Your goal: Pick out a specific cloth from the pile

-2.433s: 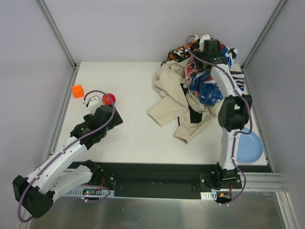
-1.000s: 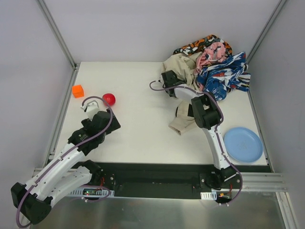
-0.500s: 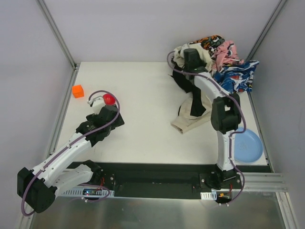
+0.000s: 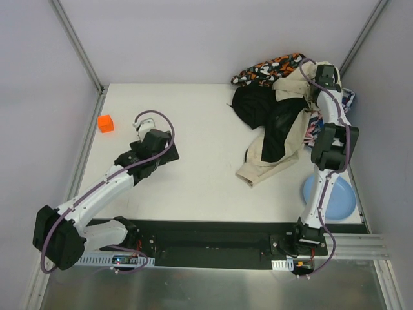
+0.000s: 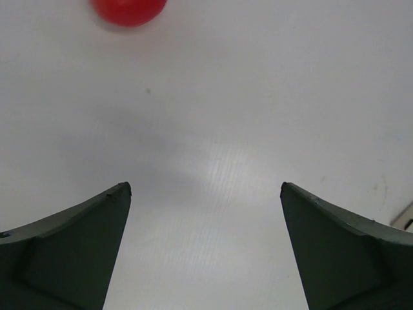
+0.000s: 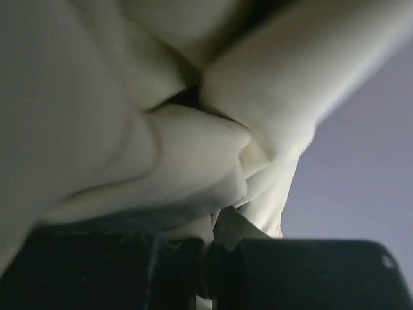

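Note:
The black cloth (image 4: 263,108) lies spread on the table at the left of the pile (image 4: 290,97), partly under a beige cloth (image 4: 293,132). My right gripper (image 4: 322,70) is raised at the back right, shut on a fold of the beige cloth (image 6: 193,155), which fills the right wrist view around the right gripper (image 6: 216,226). An orange-black print (image 4: 271,66) lies behind. My left gripper (image 4: 143,121) is open over bare table, far from the pile. In the left wrist view the left gripper (image 5: 203,187) holds nothing.
A red apple (image 5: 129,10) lies just beyond the left fingers, hidden under the wrist in the top view. An orange cube (image 4: 105,123) sits at the far left. A blue plate (image 4: 330,196) lies near right, beside the right arm. Walls close in behind the pile.
My right arm swung from the pile's left side to the back right, pulling the beige cloth along and baring more of the black cloth. The left arm shifted right, covering the apple.

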